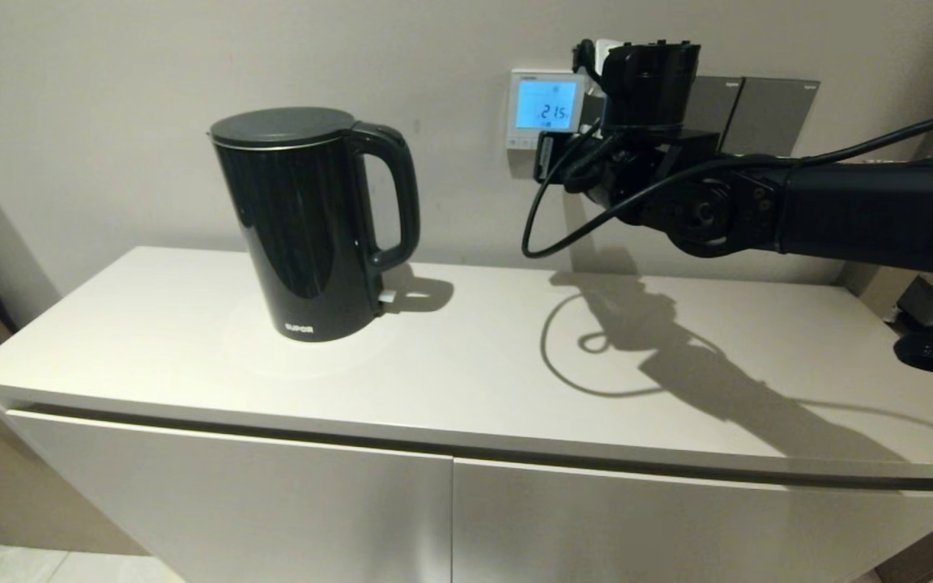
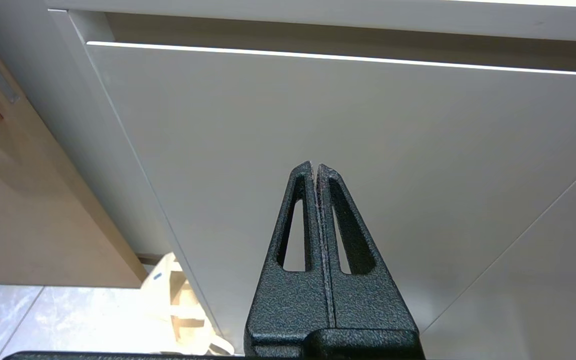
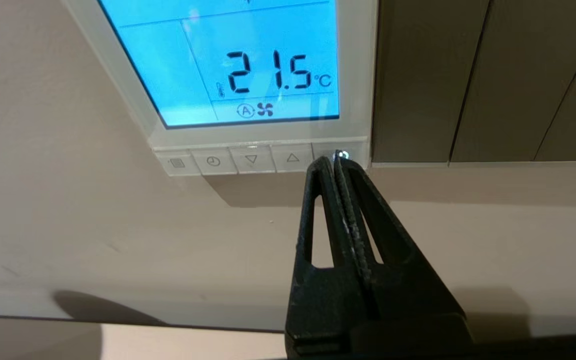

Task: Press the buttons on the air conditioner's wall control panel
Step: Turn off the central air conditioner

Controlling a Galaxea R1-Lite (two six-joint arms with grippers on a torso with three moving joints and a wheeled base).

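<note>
The white-framed control panel hangs on the wall, its blue screen reading 21.5 °C. A row of pale buttons runs along its lower edge. My right gripper is shut and empty. Its tips are at the button at the end of the row nearest the dark switch plates, partly covering it; I cannot tell whether they touch. In the head view the right wrist hides the panel's right edge. My left gripper is shut and empty, low in front of the cabinet door.
A black kettle stands on the white cabinet top, left of the panel. Dark grey switch plates adjoin the panel's right side. A cable loops under the right wrist. A white cabinet door faces the left gripper.
</note>
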